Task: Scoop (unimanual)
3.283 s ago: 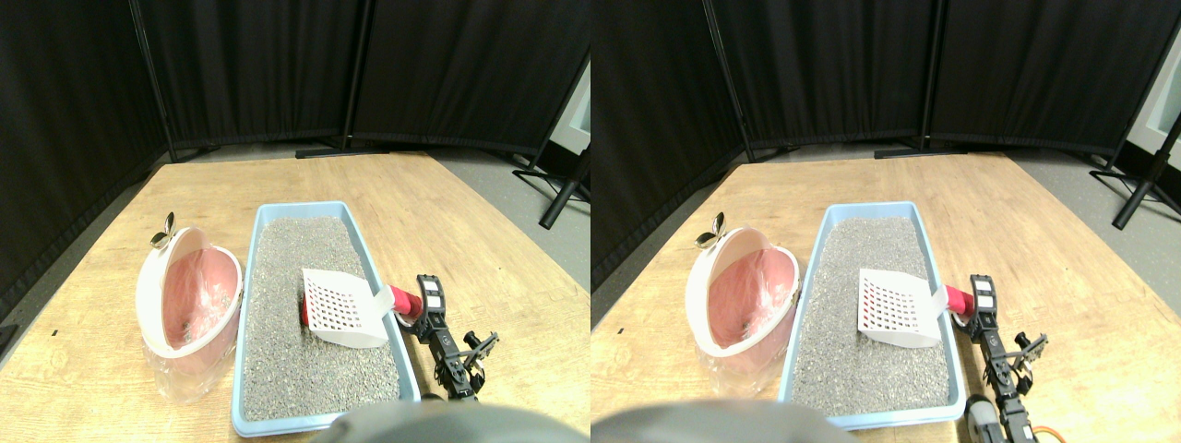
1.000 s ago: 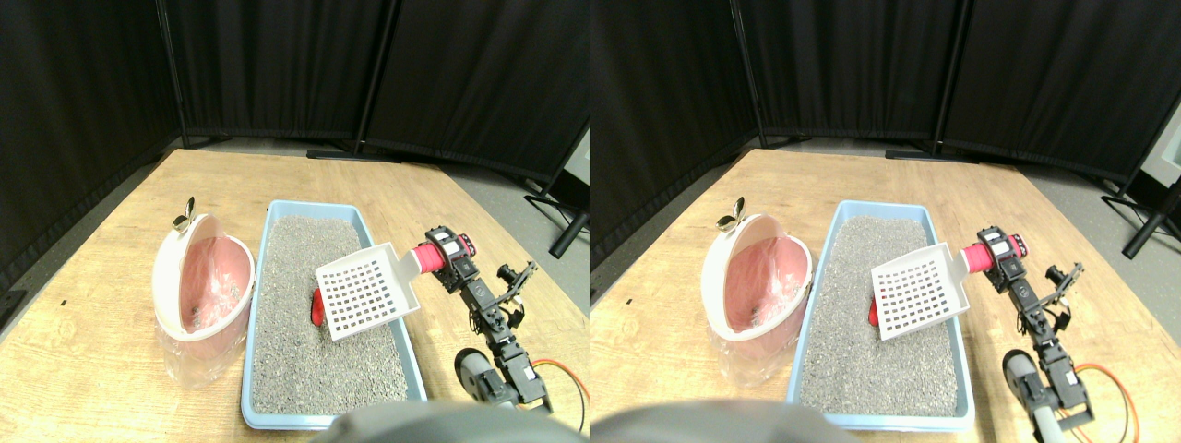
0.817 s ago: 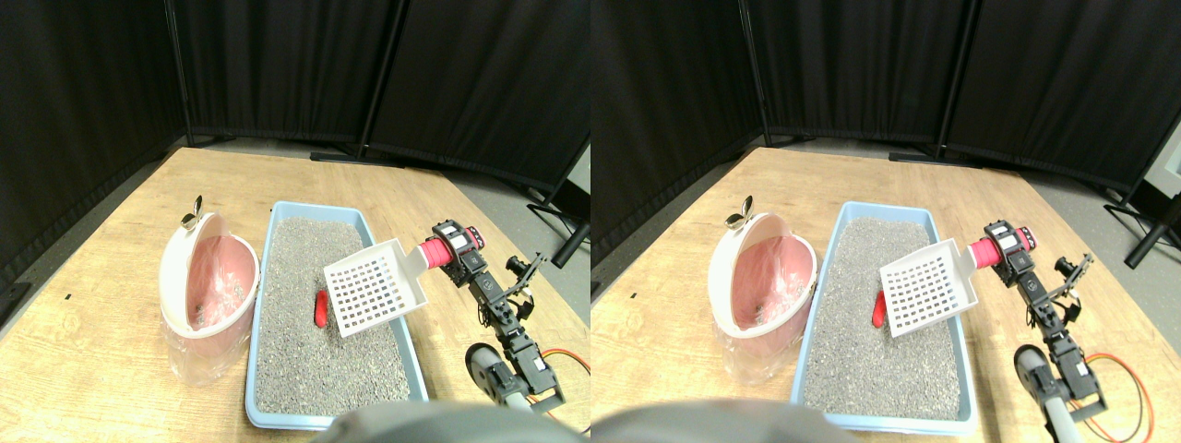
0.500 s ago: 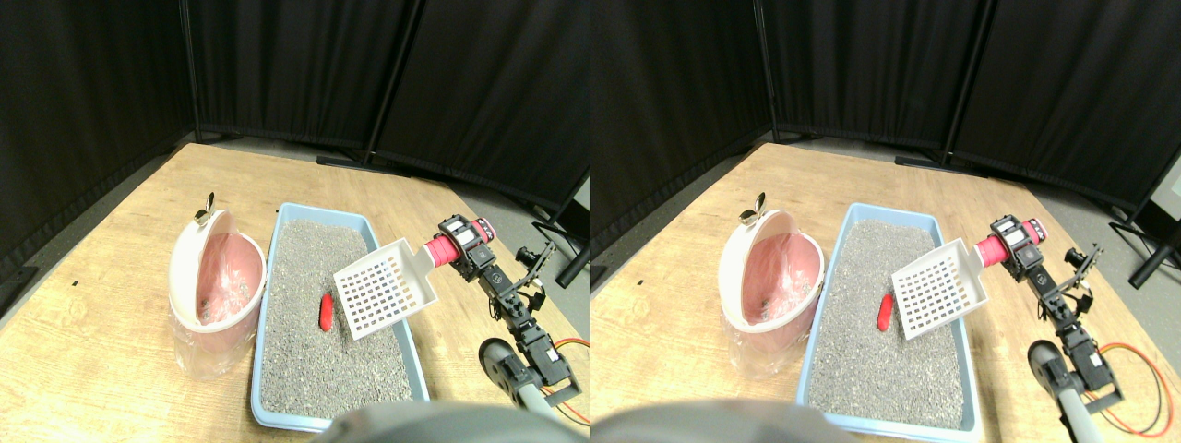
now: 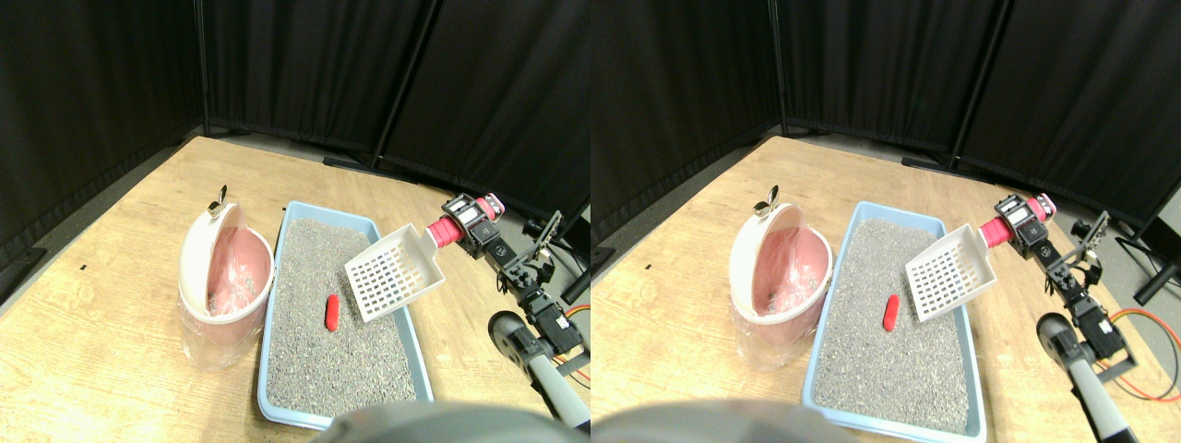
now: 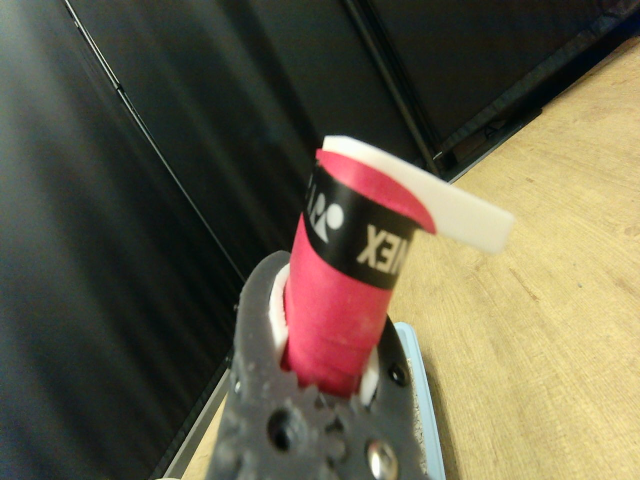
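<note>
While the jaws clench the scoop's red handle, it hangs empty above the litter tray; next, dip under the red piece.

Right pincer raised, clamped closed

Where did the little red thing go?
In the stereo view, the little red thing lies on the grey litter in the blue tray, between the pink bin and the raised white scoop.

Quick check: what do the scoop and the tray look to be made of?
Scoop: probably rigid white plastic, matte, moulded square slots; its handle is wrapped in red tape. Tray: likely smooth light-blue plastic with a rounded moulded rim.
</note>
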Motion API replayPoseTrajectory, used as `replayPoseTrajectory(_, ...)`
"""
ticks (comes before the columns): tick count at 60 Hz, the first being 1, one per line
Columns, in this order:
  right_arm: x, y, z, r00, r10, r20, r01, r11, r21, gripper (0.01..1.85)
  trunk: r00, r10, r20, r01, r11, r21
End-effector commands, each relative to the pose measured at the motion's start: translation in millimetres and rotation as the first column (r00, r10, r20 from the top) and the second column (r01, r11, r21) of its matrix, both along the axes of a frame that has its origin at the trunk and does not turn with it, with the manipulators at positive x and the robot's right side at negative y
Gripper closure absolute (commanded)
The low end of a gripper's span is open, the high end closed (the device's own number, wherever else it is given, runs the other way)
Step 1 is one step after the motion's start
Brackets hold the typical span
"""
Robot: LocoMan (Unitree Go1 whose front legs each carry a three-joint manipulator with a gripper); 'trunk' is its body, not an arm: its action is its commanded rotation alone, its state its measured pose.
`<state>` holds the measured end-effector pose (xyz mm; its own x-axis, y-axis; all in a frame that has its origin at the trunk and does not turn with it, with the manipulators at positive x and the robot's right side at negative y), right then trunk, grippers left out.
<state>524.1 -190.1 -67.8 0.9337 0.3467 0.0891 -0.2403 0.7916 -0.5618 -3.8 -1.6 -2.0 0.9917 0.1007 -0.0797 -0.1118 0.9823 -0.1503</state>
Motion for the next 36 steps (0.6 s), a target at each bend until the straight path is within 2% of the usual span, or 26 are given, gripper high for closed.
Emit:
replayPoseTrajectory(1, 1.4, 7, 6, 1.0, -0.007, 0.018, 0.007, 1.0, -0.026, 1.81, 0.9996, 0.018, -0.022, -0.018, 0.9998, -0.012)
replayPoseTrajectory(13, 7.2, 16, 4, 0.999, 0.048, 0.002, -0.048, 0.995, -0.086, 1.81, 0.9993, 0.023, -0.031, -0.024, 0.9996, -0.015)
replayPoseTrajectory(24, 12.6, 22, 1, 0.991, 0.13, 0.004, -0.128, 0.979, -0.159, 1.81, 0.999, 0.029, -0.035, -0.03, 0.9994, -0.016)
replayPoseTrajectory(36, 12.5, 29, -2, 0.992, 0.129, 0.001, -0.126, 0.97, -0.21, 1.81, 0.9988, 0.029, -0.039, -0.03, 0.9994, -0.018)
